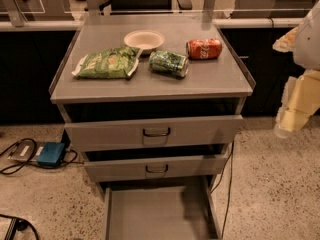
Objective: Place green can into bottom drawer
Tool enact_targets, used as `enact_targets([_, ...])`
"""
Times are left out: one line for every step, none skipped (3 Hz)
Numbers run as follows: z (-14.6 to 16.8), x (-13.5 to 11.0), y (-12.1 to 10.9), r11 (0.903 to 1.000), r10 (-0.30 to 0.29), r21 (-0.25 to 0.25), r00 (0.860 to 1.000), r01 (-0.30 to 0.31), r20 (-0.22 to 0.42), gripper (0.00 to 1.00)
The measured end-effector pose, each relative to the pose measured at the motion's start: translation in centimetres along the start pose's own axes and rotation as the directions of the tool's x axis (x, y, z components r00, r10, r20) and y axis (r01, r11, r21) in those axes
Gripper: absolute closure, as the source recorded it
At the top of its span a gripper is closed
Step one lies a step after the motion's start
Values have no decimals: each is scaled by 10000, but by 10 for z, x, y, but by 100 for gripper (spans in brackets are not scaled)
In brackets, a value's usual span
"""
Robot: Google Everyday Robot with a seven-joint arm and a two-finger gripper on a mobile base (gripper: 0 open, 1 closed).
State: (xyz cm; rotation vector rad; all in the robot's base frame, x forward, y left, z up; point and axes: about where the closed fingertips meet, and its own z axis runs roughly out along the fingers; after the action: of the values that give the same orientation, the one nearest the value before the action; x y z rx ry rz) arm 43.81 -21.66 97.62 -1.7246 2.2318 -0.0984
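Note:
The green can (169,63) lies on its side on the grey cabinet top (150,86), right of the middle, shiny with mottled green print. The bottom drawer (157,214) is pulled out below the two upper drawers, its flat grey floor bare. My gripper (296,111) is at the right edge of the view, pale and blurred, beside the cabinet's right side and well right of the can, above the height of the cabinet top. It touches nothing on the cabinet.
A red-orange soda can (204,48) lies right of the green can. A white bowl (144,39) sits behind it and a green snack bag (107,63) to its left. The two upper drawers (155,132) stand slightly open. A blue box (51,153) and cables lie on the floor at left.

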Motion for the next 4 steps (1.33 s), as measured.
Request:
enact_targets([0,0,0,10000,0,0,10000,0,0,0])
enact_targets([-4,-11,-7,9989,-424,200,9991,424,3,0])
enact_targets([-8,-40,-44,9902,-1366,458,9834,1320,1195,0])
enact_targets([-4,-63,-81,9794,-2016,510,9340,1953,2949,0])
